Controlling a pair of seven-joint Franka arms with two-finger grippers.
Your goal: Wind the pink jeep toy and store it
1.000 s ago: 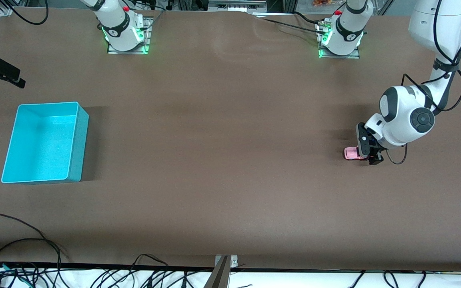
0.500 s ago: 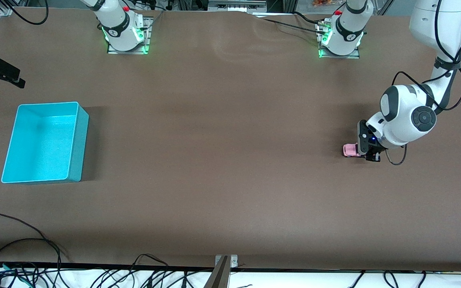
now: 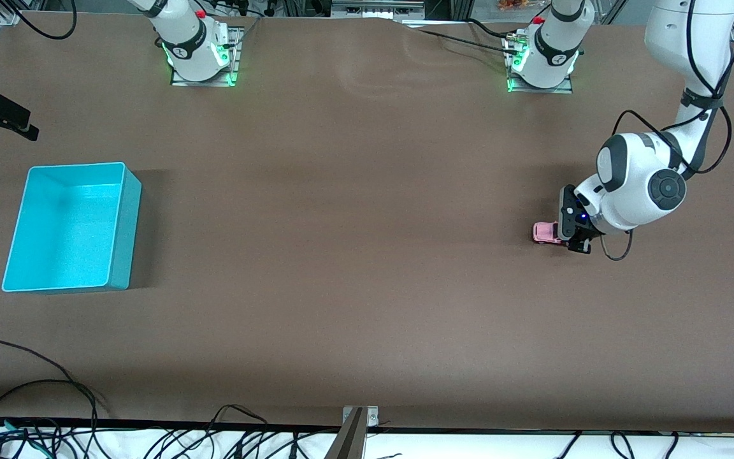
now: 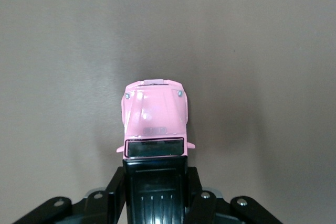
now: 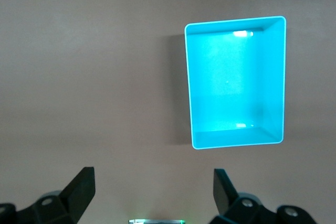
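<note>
The pink jeep toy [image 3: 543,233] is tiny, with a black rear roof, and sits low at the table surface toward the left arm's end. My left gripper [image 3: 572,234] is shut on its black rear part. In the left wrist view the pink hood [image 4: 155,116] sticks out ahead of the left gripper [image 4: 156,182], whose black fingers [image 4: 116,184] press both sides of the roof. The wheels are hidden. My right gripper [image 5: 155,182] hangs open with nothing in it, high above the table beside the turquoise bin [image 5: 236,139].
The turquoise bin [image 3: 126,223] stands empty toward the right arm's end of the brown table. Both arm bases [image 3: 201,57] [image 3: 542,64] glow green along the table's farthest edge. Cables [image 3: 35,389] lie along the edge nearest the front camera.
The left gripper has shut on the jeep. It then carried the jeep a short way toward the right arm's end and slightly away from the front camera. The right arm has not moved.
</note>
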